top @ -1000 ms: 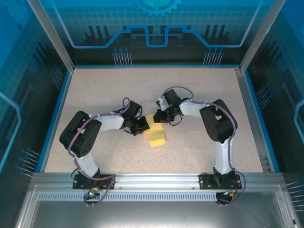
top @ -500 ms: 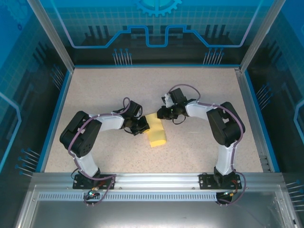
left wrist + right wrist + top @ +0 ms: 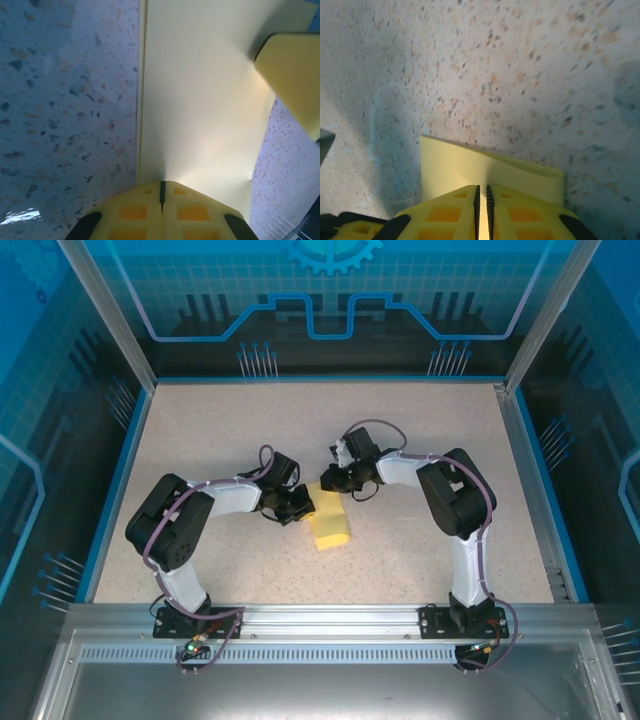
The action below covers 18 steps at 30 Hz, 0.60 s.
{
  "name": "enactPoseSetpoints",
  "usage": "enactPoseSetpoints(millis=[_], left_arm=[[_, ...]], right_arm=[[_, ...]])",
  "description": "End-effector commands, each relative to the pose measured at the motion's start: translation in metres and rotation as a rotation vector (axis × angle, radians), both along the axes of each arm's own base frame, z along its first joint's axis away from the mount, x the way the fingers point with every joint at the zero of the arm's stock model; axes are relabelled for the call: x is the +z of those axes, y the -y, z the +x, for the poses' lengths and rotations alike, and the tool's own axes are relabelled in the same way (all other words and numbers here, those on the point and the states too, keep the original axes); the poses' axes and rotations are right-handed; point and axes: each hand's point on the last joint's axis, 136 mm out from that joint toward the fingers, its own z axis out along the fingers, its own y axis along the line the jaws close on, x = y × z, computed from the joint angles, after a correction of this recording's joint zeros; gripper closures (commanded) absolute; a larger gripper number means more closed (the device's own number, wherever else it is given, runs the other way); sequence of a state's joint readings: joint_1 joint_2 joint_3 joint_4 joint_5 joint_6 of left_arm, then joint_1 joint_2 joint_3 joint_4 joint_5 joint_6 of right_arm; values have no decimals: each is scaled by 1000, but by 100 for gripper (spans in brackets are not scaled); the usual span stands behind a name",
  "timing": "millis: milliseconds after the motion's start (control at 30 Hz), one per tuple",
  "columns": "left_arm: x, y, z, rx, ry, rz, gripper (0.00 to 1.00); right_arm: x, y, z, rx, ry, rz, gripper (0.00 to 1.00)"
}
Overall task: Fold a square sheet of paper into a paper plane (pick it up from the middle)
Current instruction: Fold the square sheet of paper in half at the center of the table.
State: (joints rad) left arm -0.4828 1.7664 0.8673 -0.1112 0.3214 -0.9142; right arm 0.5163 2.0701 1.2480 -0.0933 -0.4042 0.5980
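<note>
Left claw pinches your one folded yellow sheet at left edge, right claw is part open over far end; long axis near-to-far.

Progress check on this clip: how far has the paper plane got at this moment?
Done: the thin bright-yellow sheet of paper is already folded over into a narrow layered strip on the speckled table. In hand: the left claw pinches an edge of it, the right claw is part open over the far end. Left: no pointed nose or wings show, so the dart-shaping folds remain.
</note>
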Motion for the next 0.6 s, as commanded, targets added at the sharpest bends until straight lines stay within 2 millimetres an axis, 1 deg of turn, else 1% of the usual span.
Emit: enactPoseSetpoints(millis=[0, 167, 233, 267, 333, 400, 433, 467, 500, 533, 567], left_arm=[[-42, -27, -45, -13, -176, 153, 100], [-43, -28, -47, -10, -176, 154, 100], [-43, -28, -47, -12, -178, 154, 100], [-43, -28, -48, -12, -177, 155, 100], [-43, -28, -47, -12, -175, 154, 100], [-42, -27, -46, -13, -173, 153, 100], [-42, -27, -46, -13, -172, 153, 100], [-41, -27, -45, -12, -170, 151, 100], [-41, -27, -45, -12, -169, 152, 100], [-41, -27, -45, -10, -170, 152, 100], [-41, -27, -45, -12, -168, 152, 100]], right_arm=[[-9, 11, 15, -70, -26, 2, 85], [-18, 30, 25, -174, -69, -11, 85], [-17, 37, 30, -208, -68, -17, 84], [-13, 40, 34, -227, -61, -14, 84], [0, 45, 40, -249, -37, 2, 84], [18, 49, 43, -256, 8, 14, 84], [31, 49, 42, -238, 36, 23, 84], [42, 47, 37, -207, 56, 36, 84], [49, 43, 30, -175, 68, 42, 84], [57, 39, 20, -136, 89, 38, 83], [59, 34, 7, -94, 98, 27, 83]])
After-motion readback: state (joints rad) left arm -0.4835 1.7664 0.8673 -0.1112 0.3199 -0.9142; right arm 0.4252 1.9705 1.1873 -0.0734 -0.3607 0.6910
